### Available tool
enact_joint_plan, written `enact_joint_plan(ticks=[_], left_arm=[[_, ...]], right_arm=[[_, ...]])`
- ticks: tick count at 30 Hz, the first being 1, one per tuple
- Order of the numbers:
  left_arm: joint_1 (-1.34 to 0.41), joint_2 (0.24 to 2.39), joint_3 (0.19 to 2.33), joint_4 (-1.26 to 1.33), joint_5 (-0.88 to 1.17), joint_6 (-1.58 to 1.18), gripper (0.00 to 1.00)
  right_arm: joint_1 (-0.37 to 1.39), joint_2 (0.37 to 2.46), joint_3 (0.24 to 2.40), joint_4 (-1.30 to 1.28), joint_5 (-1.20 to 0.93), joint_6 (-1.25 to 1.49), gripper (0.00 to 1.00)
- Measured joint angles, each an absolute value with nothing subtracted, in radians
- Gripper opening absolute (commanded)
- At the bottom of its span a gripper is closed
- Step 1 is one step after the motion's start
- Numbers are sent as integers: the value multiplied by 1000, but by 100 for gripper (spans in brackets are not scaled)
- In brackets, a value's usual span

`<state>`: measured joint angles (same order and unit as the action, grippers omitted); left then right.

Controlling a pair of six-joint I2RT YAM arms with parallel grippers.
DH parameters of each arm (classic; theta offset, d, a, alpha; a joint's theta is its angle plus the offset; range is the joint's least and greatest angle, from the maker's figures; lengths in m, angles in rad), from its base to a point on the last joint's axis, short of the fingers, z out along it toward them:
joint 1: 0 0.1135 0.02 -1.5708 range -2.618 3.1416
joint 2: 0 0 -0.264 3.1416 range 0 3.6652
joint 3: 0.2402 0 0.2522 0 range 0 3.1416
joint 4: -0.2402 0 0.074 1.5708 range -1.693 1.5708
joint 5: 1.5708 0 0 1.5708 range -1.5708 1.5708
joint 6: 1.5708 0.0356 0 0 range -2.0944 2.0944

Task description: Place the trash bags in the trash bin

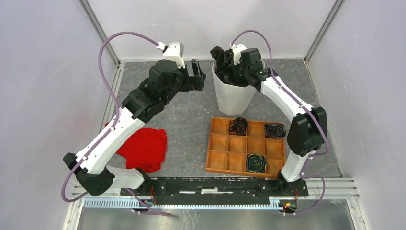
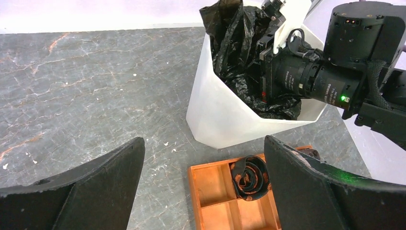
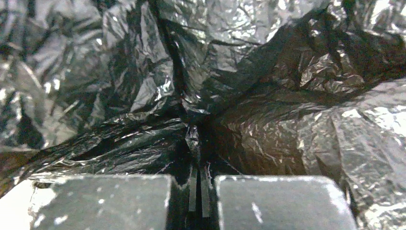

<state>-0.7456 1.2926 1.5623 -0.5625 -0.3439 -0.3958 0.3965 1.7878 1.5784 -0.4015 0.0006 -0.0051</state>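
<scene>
The trash bin (image 1: 233, 98) is a white faceted tub at the back middle of the table, and in the left wrist view the trash bin (image 2: 225, 120) fills the upper middle. A crinkled glossy black trash bag (image 1: 224, 61) fills the bin's mouth and spills over its far-left rim. My right gripper (image 1: 238, 75) reaches down into the bin. In its wrist view the right gripper (image 3: 198, 165) is shut, with folds of the trash bag (image 3: 201, 72) drawn in between the jaws. My left gripper (image 1: 196, 75) hangs open and empty just left of the bin, its fingers (image 2: 110, 177) spread wide above the table.
An orange-brown compartment tray (image 1: 209, 148) lies in front of the bin, with three rolled dark bundles (image 1: 238, 126) in its cells. Its corner (image 2: 192, 191) shows under the left gripper. A red cloth (image 1: 143, 148) lies at the left. Frame posts and walls close in the table.
</scene>
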Motion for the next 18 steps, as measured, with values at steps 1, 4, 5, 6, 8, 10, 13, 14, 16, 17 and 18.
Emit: enact_joint_plan(ticks=[1,4,5,6,8,10,13,14,16,17,18], left_arm=[[-745,1296,1561,-560,-340,-396,100],[-738,1314,1561,-552,-311,-400,100],[-734,1321,1561,-547,-300,-402,99],[-729,1330,1562,-543,-281,-407,99],[-715,1351,1563,-530,-231,-434,97],[-695,1369,1564,-507,-177,-468,95],[-644,1398,1564,-447,-67,-544,94],[-617,1411,1564,-414,-14,-580,93],[-582,1430,1564,-371,40,-628,92],[-565,1443,1564,-343,80,-661,91],[-548,1457,1564,-317,110,-693,89]], right_arm=[[397,1788,1579,-409,-1,-5,0],[397,1781,1582,-416,-20,-5,0],[397,1774,1581,-418,-25,-5,0],[397,1762,1581,-419,-28,-5,0],[397,1718,1575,-420,-37,-5,0],[397,1652,1565,-414,-48,-5,0],[397,1553,1545,-392,-52,-5,0],[397,1519,1535,-382,-52,-5,0],[397,1477,1518,-360,-51,-5,0],[397,1457,1504,-345,-51,-5,0],[397,1446,1491,-334,-51,-5,0]])
